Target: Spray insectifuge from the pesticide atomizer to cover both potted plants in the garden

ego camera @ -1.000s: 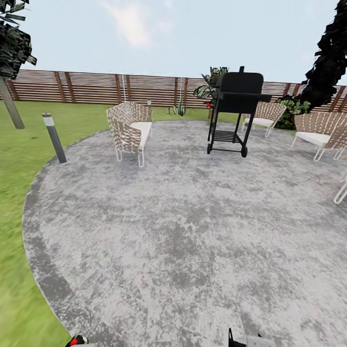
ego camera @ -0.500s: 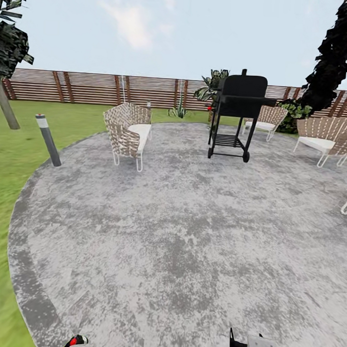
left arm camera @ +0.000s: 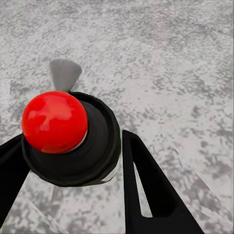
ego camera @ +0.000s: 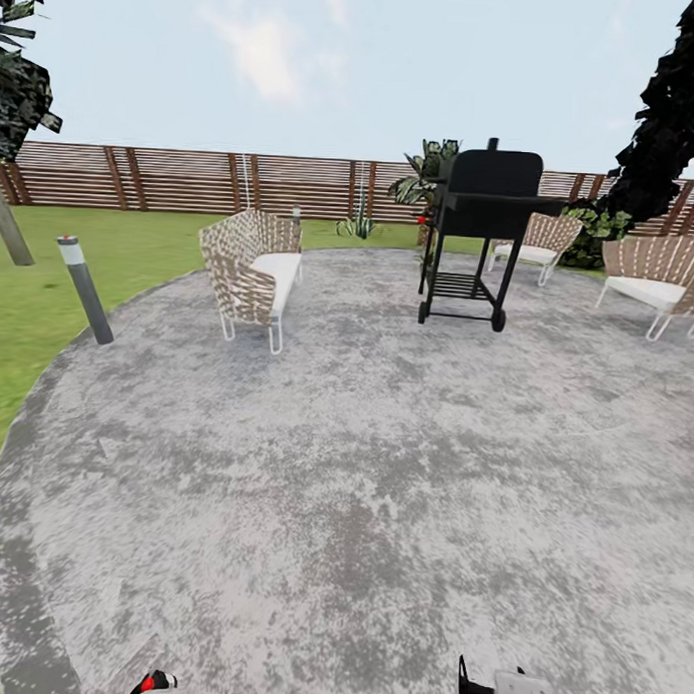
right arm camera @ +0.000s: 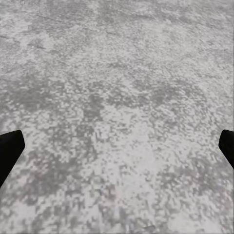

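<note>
My left gripper (left arm camera: 71,142) is shut on the pesticide atomizer (left arm camera: 73,146), seen from above as a black round head with a red knob (left arm camera: 53,121) and a grey tip. The red knob also peeks in at the head view's lower edge (ego camera: 147,683). My right gripper (right arm camera: 117,146) is open over bare grey patio stone, and its white housing (ego camera: 515,688) shows low in the head view. A low spiky plant (ego camera: 357,225) stands by the fence and a pale-speckled leafy plant (ego camera: 425,172) rises behind the grill; their pots are hidden or too small to tell.
Ahead on the round stone patio (ego camera: 363,468) stand a woven chair (ego camera: 252,269) at the left and a black grill (ego camera: 481,232) in the middle. More woven chairs (ego camera: 655,273) are at the right. A short bollard light (ego camera: 84,290) marks the lawn edge, with the slat fence (ego camera: 193,180) behind.
The whole view has shifted: the patio spreads wider, the bollard and left chair slide left, and the grill looks nearer. Both grippers hold the same pose.
</note>
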Robot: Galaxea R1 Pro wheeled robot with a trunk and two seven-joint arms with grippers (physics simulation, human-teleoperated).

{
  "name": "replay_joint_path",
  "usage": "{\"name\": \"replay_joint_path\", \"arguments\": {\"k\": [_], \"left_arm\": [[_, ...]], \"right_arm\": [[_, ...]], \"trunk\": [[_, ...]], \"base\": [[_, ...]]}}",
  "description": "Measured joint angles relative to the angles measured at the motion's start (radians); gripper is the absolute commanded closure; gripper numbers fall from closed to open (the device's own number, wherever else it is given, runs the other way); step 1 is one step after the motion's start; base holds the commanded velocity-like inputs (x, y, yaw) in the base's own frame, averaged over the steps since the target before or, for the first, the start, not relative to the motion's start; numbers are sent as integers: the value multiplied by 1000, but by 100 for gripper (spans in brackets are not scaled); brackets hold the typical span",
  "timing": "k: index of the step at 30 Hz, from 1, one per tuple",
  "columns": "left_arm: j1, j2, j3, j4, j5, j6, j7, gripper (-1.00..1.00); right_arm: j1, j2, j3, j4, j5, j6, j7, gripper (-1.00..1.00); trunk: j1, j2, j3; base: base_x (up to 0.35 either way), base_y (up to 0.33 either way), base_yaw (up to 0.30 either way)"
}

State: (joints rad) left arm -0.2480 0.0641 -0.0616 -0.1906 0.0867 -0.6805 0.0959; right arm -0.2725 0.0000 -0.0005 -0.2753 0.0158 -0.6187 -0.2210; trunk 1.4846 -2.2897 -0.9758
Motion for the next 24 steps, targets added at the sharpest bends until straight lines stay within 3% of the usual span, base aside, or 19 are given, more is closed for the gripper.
{"name": "replay_joint_path", "arguments": {"k": [24], "left_arm": [[0, 0, 0, 0, 0, 1, 0, 100]], "right_arm": [[0, 8, -2, 2, -1, 0, 1, -100]], "trunk": [[0, 0, 0]], "base": [[340, 0, 0]]}}
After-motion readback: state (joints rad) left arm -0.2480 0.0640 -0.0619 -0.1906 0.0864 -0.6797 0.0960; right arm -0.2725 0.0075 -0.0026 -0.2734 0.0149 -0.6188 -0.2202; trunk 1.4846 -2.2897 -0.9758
